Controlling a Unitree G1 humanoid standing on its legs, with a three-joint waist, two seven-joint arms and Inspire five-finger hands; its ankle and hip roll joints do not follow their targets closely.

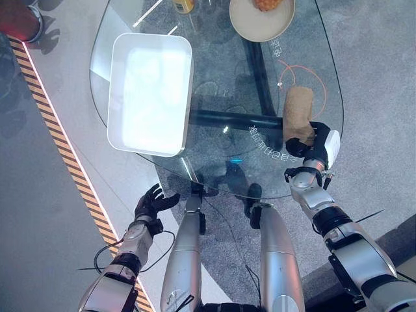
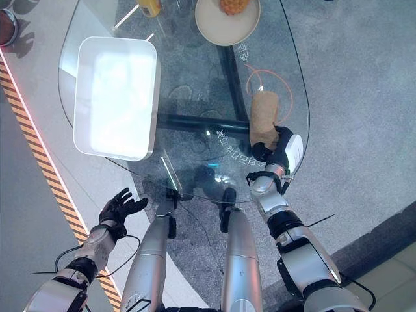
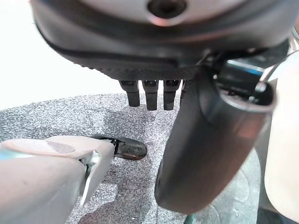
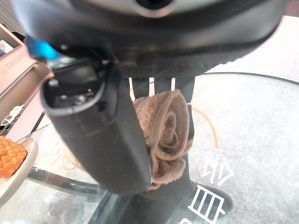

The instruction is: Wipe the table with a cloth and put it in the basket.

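Observation:
A rolled tan cloth [image 1: 298,114] lies on the glass table [image 1: 221,84] near its right edge. My right hand [image 1: 316,144] is shut on the cloth's near end; in the right wrist view the cloth roll [image 4: 166,130] sits between thumb and fingers. The white basket [image 1: 151,92] stands on the table's left part. My left hand [image 1: 151,203] hangs below the table's near left edge, fingers spread and holding nothing; in its wrist view the fingers [image 3: 152,93] are straight over the floor.
A beige plate [image 1: 261,19] with an orange-yellow food item stands at the table's far edge, a yellow object [image 1: 184,5] beside it. An orange loop [image 1: 302,75] shows by the cloth. A yellow-black striped floor strip [image 1: 58,143] runs along the left.

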